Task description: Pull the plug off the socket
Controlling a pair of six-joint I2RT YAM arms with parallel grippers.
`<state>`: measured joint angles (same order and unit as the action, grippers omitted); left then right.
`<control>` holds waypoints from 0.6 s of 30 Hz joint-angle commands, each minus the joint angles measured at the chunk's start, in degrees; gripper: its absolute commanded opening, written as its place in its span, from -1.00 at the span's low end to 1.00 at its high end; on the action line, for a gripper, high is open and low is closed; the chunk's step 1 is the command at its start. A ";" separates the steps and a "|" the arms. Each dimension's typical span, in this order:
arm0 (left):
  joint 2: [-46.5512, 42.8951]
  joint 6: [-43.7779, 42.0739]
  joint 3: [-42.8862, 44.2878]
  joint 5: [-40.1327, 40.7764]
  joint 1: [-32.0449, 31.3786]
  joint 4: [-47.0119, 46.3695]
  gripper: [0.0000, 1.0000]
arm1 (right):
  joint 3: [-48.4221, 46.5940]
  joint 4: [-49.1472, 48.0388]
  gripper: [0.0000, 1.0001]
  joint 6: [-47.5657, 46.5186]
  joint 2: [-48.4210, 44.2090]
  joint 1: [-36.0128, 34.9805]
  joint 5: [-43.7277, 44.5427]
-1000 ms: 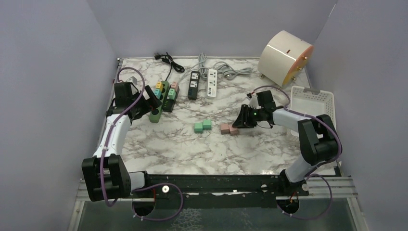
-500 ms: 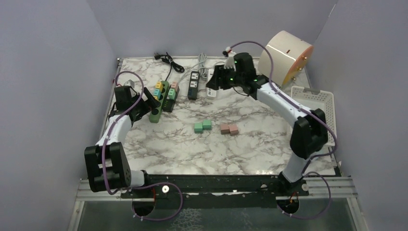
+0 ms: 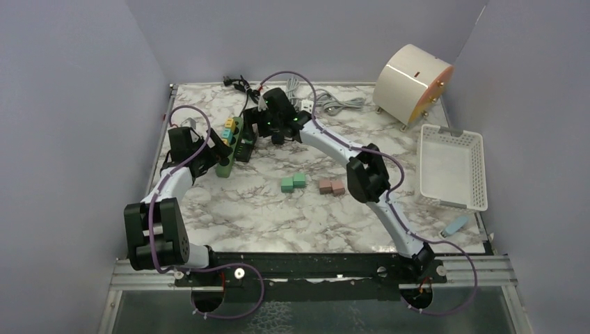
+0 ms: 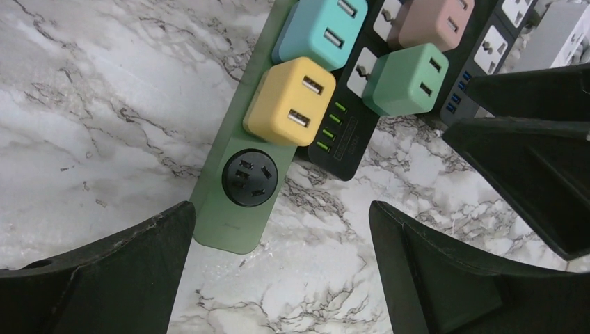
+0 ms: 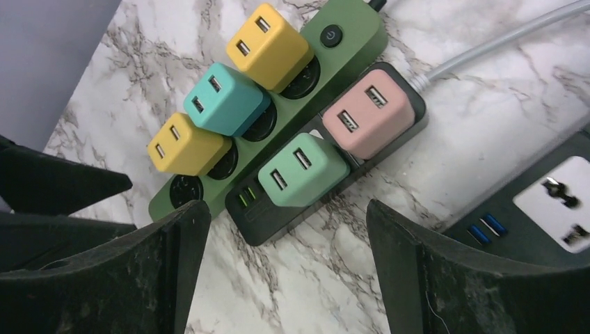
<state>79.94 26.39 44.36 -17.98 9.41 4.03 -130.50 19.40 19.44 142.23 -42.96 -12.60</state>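
Observation:
A green power strip point(image 3: 227, 161) lies at the back left, carrying two yellow plugs and a teal plug point(image 5: 224, 97). Beside it lies a black strip point(image 5: 271, 216) with a pink plug point(image 5: 369, 111) and a mint-green plug point(image 5: 300, 170). My left gripper point(image 3: 221, 147) is open and empty over the green strip's near end point(image 4: 229, 223), where one socket is bare below a yellow plug point(image 4: 289, 101). My right gripper point(image 3: 259, 125) is open and empty above both strips, its jaws either side of the black strip's near end.
Another black strip point(image 5: 536, 202) and a white strip point(image 3: 307, 104) lie behind the right arm, with cables point(image 3: 240, 85) at the back. Loose teal blocks point(image 3: 293, 182) and pink blocks point(image 3: 331, 186) sit mid-table. A white basket point(image 3: 452, 167) and a cream cylinder point(image 3: 412, 82) stand at the right.
My right arm has swung from the table's right-centre to the back and then left, ending over the plugged strips. My left gripper has barely moved.

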 commanded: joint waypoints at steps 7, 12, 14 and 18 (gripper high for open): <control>-3.50 2.01 -3.97 -3.12 0.39 -1.94 0.95 | -4.97 -1.61 0.78 0.80 8.52 -2.22 7.88; -5.06 0.31 -4.63 -7.36 0.35 -4.73 0.95 | -6.94 -3.21 0.68 0.71 11.20 -2.48 10.72; -5.36 -1.03 -4.49 -12.00 0.38 -7.48 0.95 | -6.77 -4.80 0.57 1.09 11.49 -2.47 11.67; -4.99 -3.41 -3.13 -19.79 0.35 -12.64 0.95 | -7.61 -6.77 0.26 2.23 12.34 -2.40 11.77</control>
<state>76.07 26.09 40.23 -26.89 9.43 -0.60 -135.70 16.40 20.71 152.70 -45.06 -4.34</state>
